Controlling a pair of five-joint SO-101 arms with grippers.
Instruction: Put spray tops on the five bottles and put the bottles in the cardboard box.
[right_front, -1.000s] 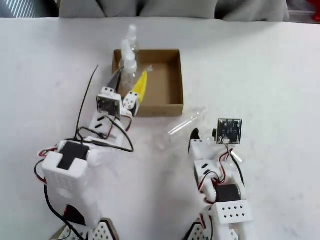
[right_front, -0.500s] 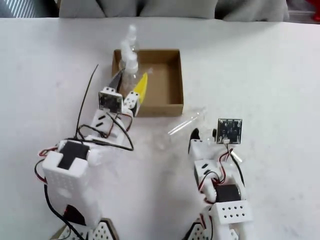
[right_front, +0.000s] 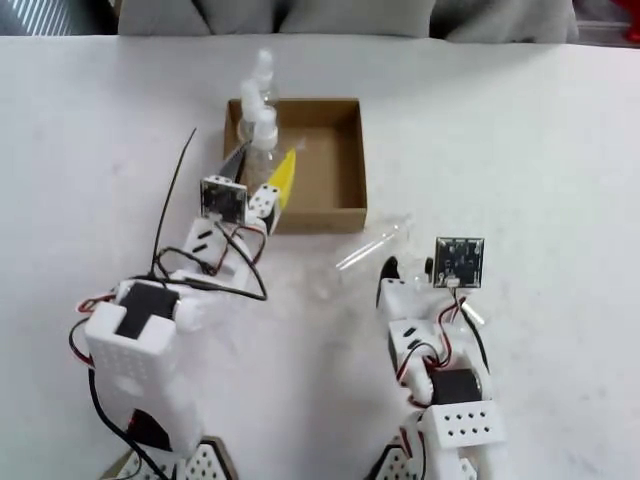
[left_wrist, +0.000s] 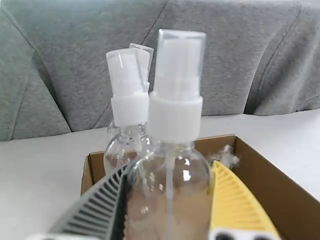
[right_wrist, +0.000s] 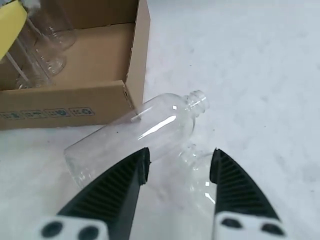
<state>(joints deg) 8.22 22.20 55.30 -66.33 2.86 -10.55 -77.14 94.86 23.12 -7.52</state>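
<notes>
Left gripper (right_front: 263, 160) extended forward, clamped on a bottle (left_wrist: 170, 185); right gripper (right_wrist: 180, 157) low, jaws apart.

Three spray-topped clear bottles (left_wrist: 175, 120) upright in the cardboard box (right_front: 330, 160); two topless bottles (right_wrist: 140, 132) beside it.

Your flat white tabletop (right_front: 540, 130) backs onto a grey fabric-upholstered sofa (left_wrist: 65, 65); the pale slatted patch (right_front: 40, 15) at one far corner may be a window blind.

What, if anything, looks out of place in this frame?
A clear bottle lies tipped on its side on the table, just outside the cardboard box by its corner. Its neck is open, with no spray top on it.
</notes>
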